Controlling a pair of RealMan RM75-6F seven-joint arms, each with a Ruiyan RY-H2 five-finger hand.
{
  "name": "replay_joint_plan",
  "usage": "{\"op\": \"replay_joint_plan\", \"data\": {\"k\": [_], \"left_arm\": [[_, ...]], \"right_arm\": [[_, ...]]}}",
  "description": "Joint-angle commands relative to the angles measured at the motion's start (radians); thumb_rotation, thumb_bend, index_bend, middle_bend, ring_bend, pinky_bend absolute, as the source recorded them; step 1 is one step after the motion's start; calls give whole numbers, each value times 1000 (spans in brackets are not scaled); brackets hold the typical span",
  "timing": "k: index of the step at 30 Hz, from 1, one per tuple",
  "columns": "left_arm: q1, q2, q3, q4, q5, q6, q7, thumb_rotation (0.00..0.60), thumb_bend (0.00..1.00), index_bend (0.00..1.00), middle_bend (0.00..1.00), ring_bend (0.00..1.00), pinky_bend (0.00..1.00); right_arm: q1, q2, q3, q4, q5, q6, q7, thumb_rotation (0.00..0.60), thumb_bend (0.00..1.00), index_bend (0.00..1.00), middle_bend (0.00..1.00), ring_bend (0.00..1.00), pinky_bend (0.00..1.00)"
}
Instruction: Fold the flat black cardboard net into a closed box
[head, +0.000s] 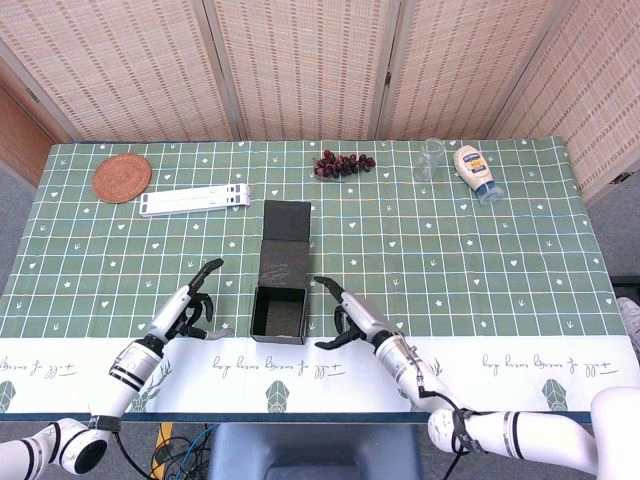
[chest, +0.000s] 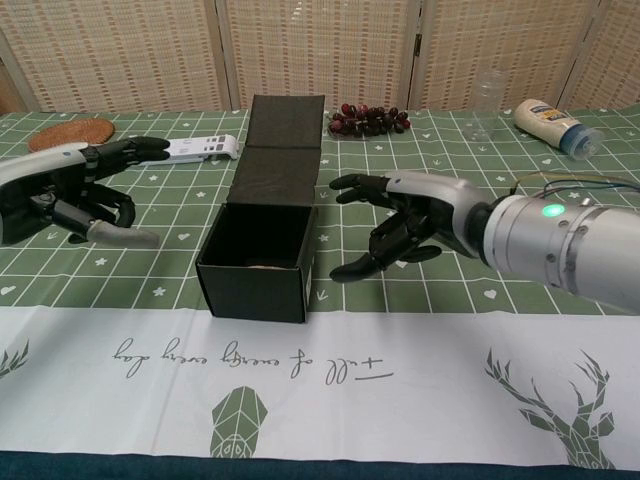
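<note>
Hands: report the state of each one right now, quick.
Left hand: open, holding nothing, off to the left of the black box.
Right hand: open, fingers spread, holding nothing, just clear of the box's right side.

Both arms reach in low from the near edge, forearms angled inward toward each other. The left hand (chest: 75, 190) hangs just above the bench with its fingers (chest: 135, 148) spread and loosely curled, holding nothing. The right hand (chest: 405, 225) is likewise empty, palm turned inward, fingers (chest: 350, 184) splayed apart.
</note>
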Motion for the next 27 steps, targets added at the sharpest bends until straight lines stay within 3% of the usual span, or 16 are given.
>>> {"op": "replay_joint_plan", "data": {"k": [1, 10, 27], "left_arm": [[-6, 2, -3, 7, -13, -53, -3, 600, 125, 0, 0, 625, 868], [-22, -76, -25, 86, -2, -127, -66, 600, 124, 0, 0, 625, 871], [-52, -183, -26, 200, 70, -182, -161, 600, 125, 0, 0, 625, 873]], "right_arm": [[-30, 90, 37, -98, -13, 36, 23, 600, 44, 0, 0, 684, 1000], [-61, 203, 100, -193, -52, 98, 73, 600, 44, 0, 6, 684, 1000], [-101, 242, 66, -198, -90, 120, 153, 600, 45, 0, 24, 684, 1000]]}}
